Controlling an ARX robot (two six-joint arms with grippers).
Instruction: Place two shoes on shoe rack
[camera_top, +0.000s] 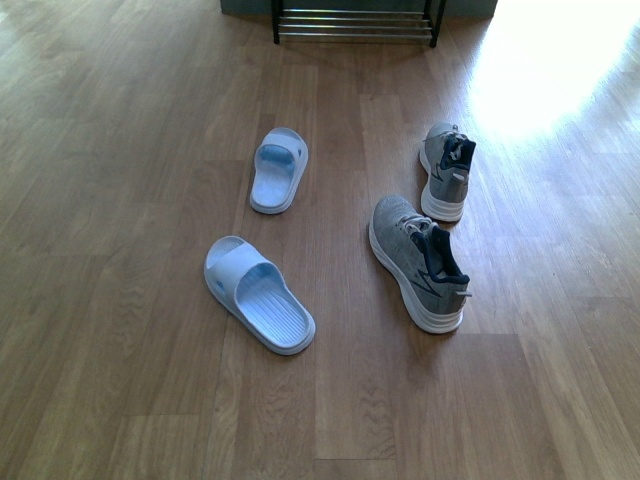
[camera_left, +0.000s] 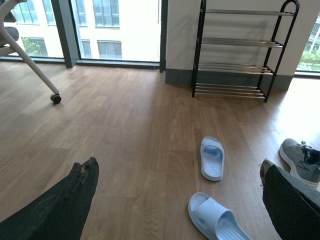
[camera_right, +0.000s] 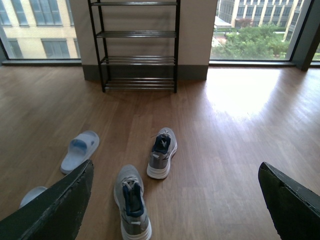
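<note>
Two pale blue slides lie on the wood floor: the near slide (camera_top: 258, 293) and the far slide (camera_top: 279, 169). Two grey sneakers lie to their right: the near sneaker (camera_top: 417, 259) and the far sneaker (camera_top: 446, 170). The shoe rack (camera_top: 356, 22) stands against the far wall, its bottom tier showing in the front view. My left gripper (camera_left: 177, 200) is open, high above the floor, with nothing between its fingers. My right gripper (camera_right: 175, 200) is open, high above the sneakers (camera_right: 132, 200). The rack's tiers (camera_right: 137, 60) are empty.
A white chair leg with a caster (camera_left: 55, 98) stands at the far left by the windows. Bright sunlight falls on the floor (camera_top: 560, 70) to the right of the rack. A grey skirting runs behind the rack (camera_left: 230, 80).
</note>
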